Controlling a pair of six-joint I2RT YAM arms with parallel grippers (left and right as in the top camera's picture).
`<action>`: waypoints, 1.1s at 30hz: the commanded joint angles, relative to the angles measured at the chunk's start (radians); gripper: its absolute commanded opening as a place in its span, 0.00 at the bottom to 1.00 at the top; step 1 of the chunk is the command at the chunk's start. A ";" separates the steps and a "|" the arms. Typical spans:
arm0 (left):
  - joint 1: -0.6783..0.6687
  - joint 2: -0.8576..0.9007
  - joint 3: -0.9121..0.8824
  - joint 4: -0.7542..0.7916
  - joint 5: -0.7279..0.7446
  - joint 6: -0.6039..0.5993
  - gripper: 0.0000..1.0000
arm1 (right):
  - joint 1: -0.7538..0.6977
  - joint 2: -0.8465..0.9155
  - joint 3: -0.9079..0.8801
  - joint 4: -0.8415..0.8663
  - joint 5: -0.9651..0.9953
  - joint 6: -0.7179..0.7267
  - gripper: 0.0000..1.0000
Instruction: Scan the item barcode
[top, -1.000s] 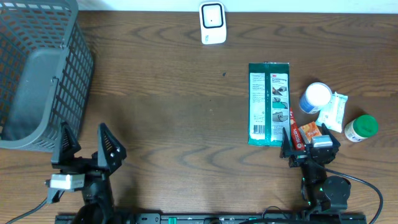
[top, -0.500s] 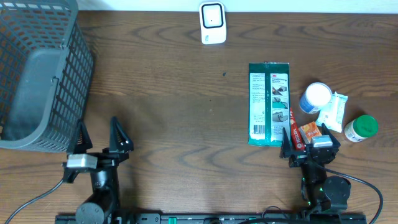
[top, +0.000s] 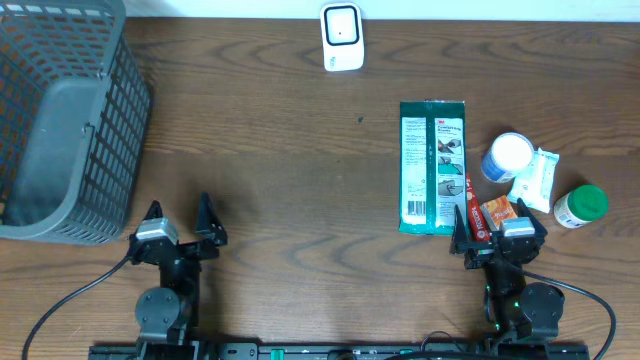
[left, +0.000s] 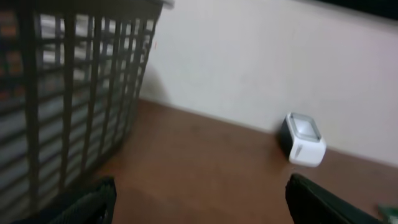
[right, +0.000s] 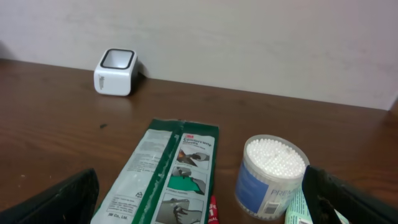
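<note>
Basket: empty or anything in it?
Empty as far as overhead shows: bare grey floor inside the basket, no items; its left edge is cropped.

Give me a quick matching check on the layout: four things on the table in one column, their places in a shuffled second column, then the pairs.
1. basket
2. scanner
3. green packet
4. cotton swab tub

A. lying flat, right of centre in the overhead view
B. far left in the overhead view
C. top centre in the overhead view
D. standing upright, just right of the packet

Pairs: 1-B, 2-C, 3-A, 4-D
</note>
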 joint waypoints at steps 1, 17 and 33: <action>0.000 -0.008 -0.002 -0.047 -0.009 -0.001 0.87 | -0.009 -0.007 -0.001 -0.003 -0.005 -0.010 0.99; 0.000 -0.008 -0.002 -0.161 0.103 0.116 0.87 | -0.009 -0.007 -0.001 -0.003 -0.005 -0.010 0.99; 0.000 -0.008 -0.002 -0.162 0.147 0.280 0.87 | -0.009 -0.007 -0.001 -0.003 -0.005 -0.010 0.99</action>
